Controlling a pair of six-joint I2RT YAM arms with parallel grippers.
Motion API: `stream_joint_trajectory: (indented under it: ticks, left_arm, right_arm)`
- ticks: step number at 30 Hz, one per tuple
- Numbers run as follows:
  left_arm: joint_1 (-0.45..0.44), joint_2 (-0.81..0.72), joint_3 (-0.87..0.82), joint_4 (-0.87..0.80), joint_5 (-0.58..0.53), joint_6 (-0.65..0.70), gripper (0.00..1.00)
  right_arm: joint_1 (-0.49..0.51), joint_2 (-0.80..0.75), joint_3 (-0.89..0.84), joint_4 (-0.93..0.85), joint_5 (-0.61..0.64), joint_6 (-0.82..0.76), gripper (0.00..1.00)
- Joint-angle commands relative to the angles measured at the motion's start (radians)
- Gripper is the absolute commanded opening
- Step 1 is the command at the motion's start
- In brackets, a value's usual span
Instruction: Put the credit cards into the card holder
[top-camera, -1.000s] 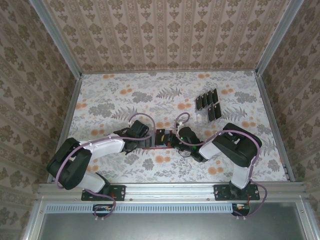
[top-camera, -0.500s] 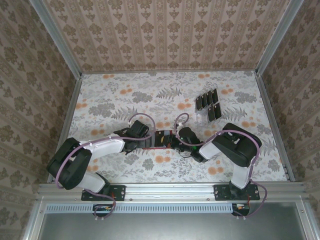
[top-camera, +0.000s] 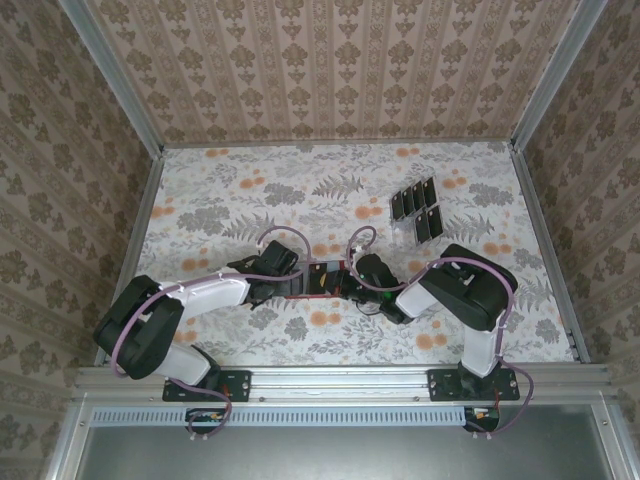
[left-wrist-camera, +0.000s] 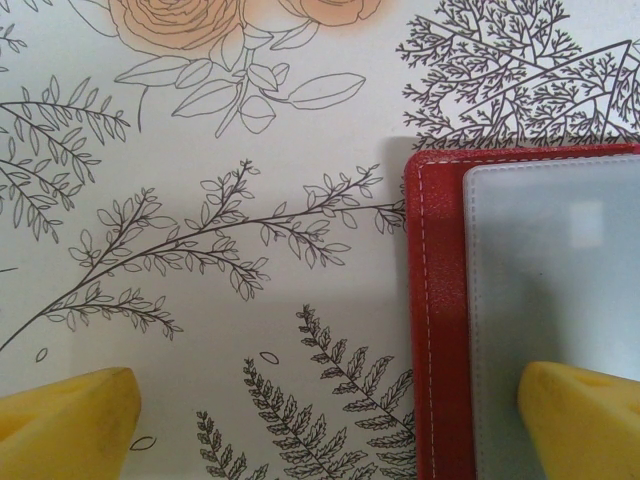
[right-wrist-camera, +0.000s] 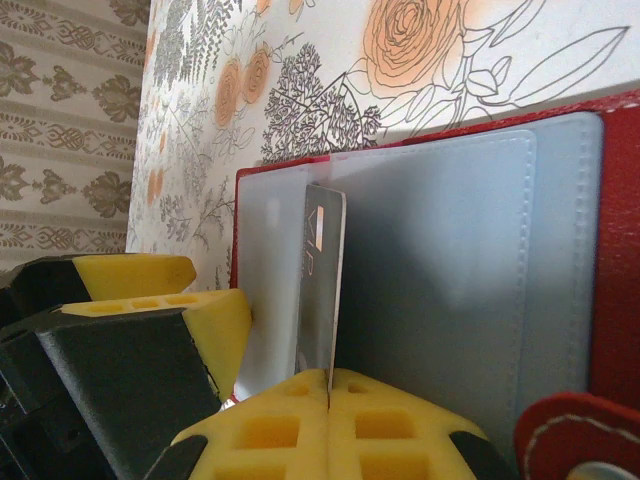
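left pincer (left-wrist-camera: 320, 440): spread about as wide as it goes, gripping nothing. On its own wrist cam one yellow fingertip (left-wrist-camera: 70, 425) sits over the bare print. The other is over the pale inner pocket of the card holder (right-wrist-camera: 450, 250), so it straddles the holder's red stitched edge. Can't tell if that second tip is actually pressing down or just above it.

right pincer (right-wrist-camera: 328, 400): clamped fully shut on one black card, yellow pads flat against both of its faces.

held card (right-wrist-camera: 322, 280): standing on edge over the open holder, with a tiny pale/orange mark near its far end. That far end is right at the seam between two grey pockets. Honestly can't tell if it's in the slot or only touching it.

card holder: lying open and flat, grey pockets up, red border all round. Its red closing tab (right-wrist-camera: 570, 430) pokes into the corner of the right wrist cam. From overhead it's toward the near side of the middle, squeezed between the two pincers.

other cards (top-camera: 415, 208): standing in two short rows, far right of the holder, well apart from both arms.

surface (top-camera: 300, 190): white cloth with grey ferns and orange flowers.
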Motion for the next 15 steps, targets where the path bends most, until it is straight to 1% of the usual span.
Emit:
stream_joint_trajectory:
  ticks: [1,14,15]
  left_arm:
    - [-0.004,0.021,-0.015,-0.042,-0.017,-0.009,1.0]
    - [-0.005,0.018,-0.016,-0.036,-0.011,-0.008,1.0]
    - [-0.006,0.018,-0.014,-0.037,-0.01,-0.008,1.0]
  right_arm:
    - [0.002,0.044,0.008,-0.095,-0.017,0.001,0.0]
    - [-0.006,0.069,0.064,-0.19,-0.064,-0.017,0.0]
    - [-0.01,0.064,0.065,-0.197,-0.067,-0.02,0.01]
